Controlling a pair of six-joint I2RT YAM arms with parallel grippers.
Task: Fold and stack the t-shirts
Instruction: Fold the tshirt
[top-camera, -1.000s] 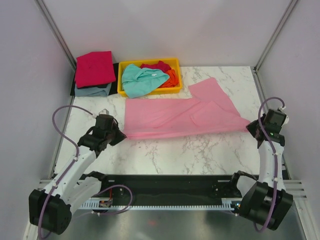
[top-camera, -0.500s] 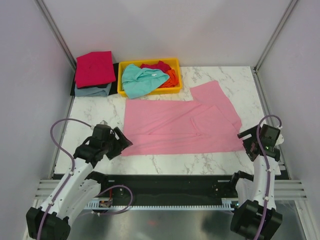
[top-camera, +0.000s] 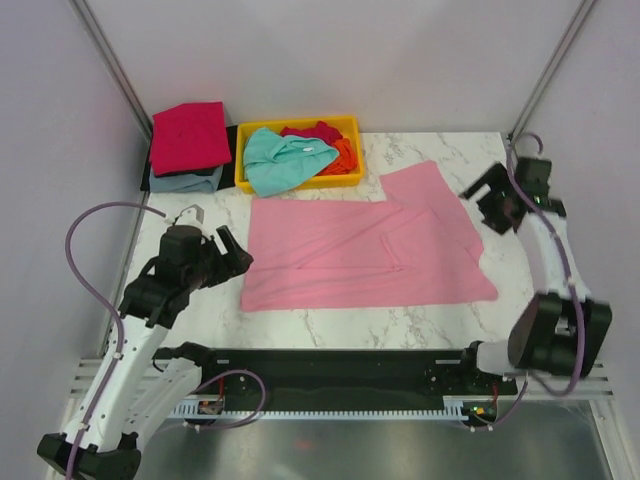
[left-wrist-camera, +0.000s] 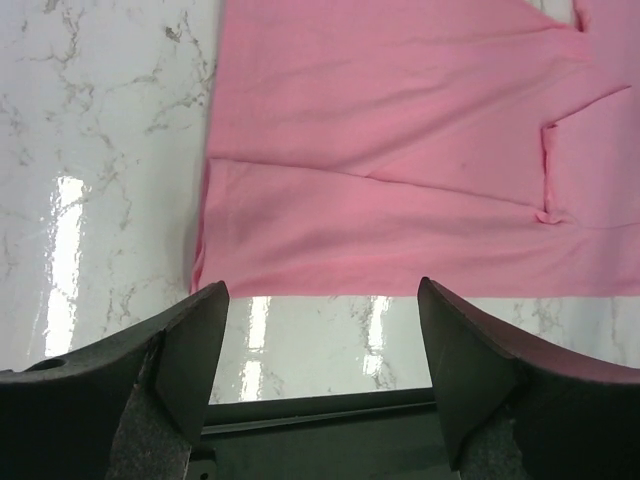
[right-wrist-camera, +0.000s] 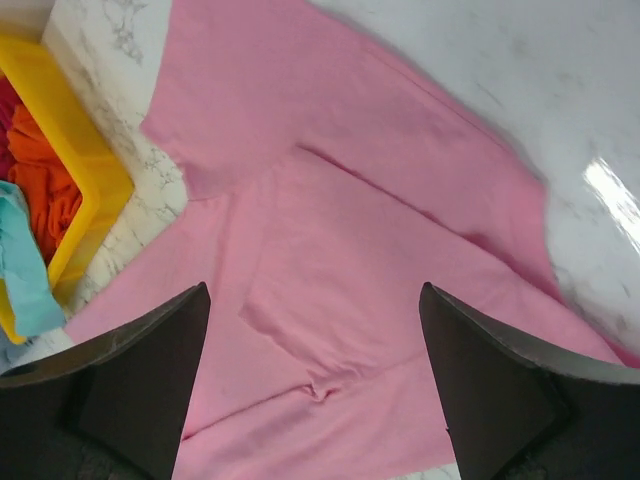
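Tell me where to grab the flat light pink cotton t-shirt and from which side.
Pinch the light pink cotton t-shirt by the sleeve that sticks out at the far right, coming from the far side: it lies flat, so probably only such free edges let a finger slip under.

You have six t-shirts in sight. One is the light pink t-shirt (top-camera: 360, 255), on its own. Three are heaped together: count the teal t-shirt (top-camera: 280, 160), the orange t-shirt (top-camera: 346, 155) and the crimson t-shirt (top-camera: 315, 131). Two more make the folded pile, the red t-shirt (top-camera: 190, 135) and the grey-blue t-shirt (top-camera: 185, 182). There is one yellow tray (top-camera: 352, 124). You have two grippers, the left gripper (left-wrist-camera: 320, 300) and the right gripper (right-wrist-camera: 315, 300).
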